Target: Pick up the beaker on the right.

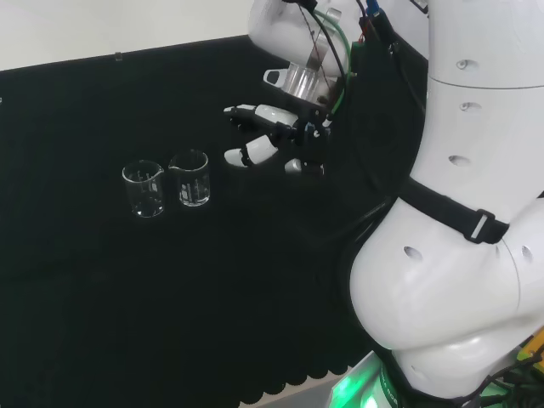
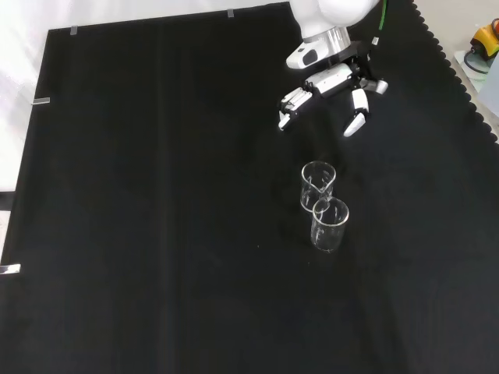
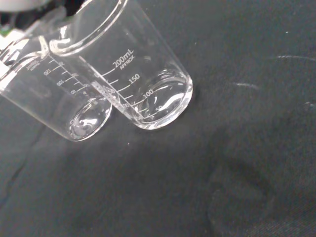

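Two clear glass beakers stand upright and touching on the black cloth. In the head view one beaker (image 1: 190, 178) is on the right and the other beaker (image 1: 144, 188) on the left. In the front view they stand one behind the other: the farther beaker (image 2: 317, 185) and the nearer beaker (image 2: 329, 224). Both look empty in the wrist view, the closer beaker (image 3: 143, 74) overlapping the second beaker (image 3: 59, 94). The hand (image 1: 280, 136) hovers to the right of the beakers in the head view, apart from them, fingers spread and relaxed. In the front view the hand (image 2: 331, 82) is beyond the beakers.
The arm's white links (image 1: 459, 195) stand at the head view's right. The black cloth (image 2: 156, 195) ends in a scalloped edge (image 2: 460, 78) at the front view's right, with an orange object (image 2: 485, 37) past it.
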